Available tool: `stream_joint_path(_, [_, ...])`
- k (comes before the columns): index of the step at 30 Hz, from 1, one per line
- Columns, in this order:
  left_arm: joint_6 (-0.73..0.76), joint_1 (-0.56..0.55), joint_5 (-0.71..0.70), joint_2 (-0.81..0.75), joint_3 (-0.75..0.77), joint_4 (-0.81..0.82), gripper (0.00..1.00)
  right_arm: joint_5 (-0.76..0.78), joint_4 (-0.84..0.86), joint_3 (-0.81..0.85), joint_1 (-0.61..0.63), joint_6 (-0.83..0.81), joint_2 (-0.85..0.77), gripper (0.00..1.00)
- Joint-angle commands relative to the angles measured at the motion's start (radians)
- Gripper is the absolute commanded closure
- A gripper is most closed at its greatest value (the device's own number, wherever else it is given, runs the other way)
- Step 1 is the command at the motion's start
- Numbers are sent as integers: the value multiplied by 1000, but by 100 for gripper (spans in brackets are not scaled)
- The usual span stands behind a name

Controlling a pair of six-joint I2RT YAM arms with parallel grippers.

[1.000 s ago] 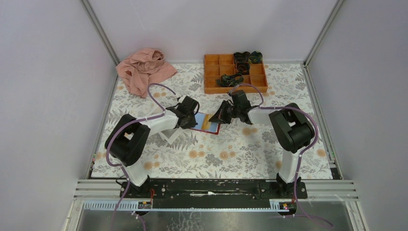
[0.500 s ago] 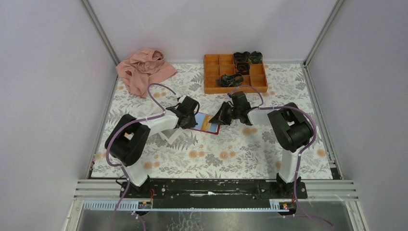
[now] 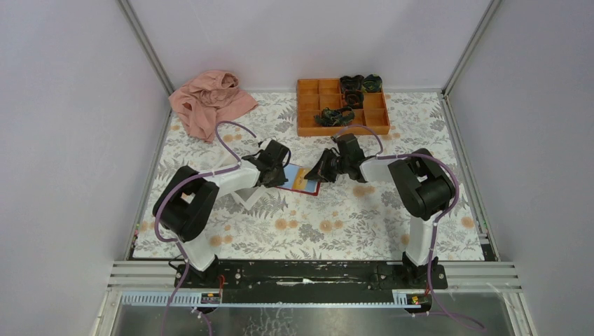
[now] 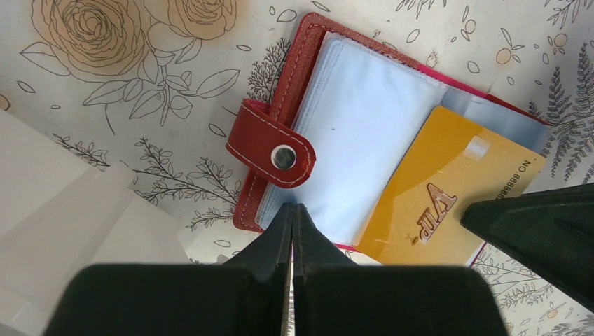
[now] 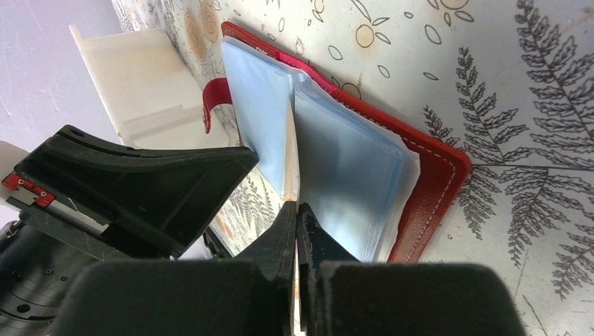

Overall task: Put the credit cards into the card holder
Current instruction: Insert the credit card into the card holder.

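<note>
Pinning the holder at its edge with my left claw, jaws closed together, stops it sliding. The card sits partway between the blue sleeves; my right claw pinches the card's edge to push it deeper.

Credit card corner behind right hand
</note>
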Motion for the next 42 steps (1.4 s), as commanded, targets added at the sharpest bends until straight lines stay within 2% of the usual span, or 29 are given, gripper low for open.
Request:
stream_joint_path(1, [-4,-13,1,44,5,-37,100,2,-8,19,-3,-18,28,100])
stream_joint_path(20, [17,-14,-4,51,12,-46,100,40,-84,77,-4,-60,72,100])
stream_joint_path(42, [14,-14,-32,32,-22,-69,100,70,-76,111,-4,-59,105,100])
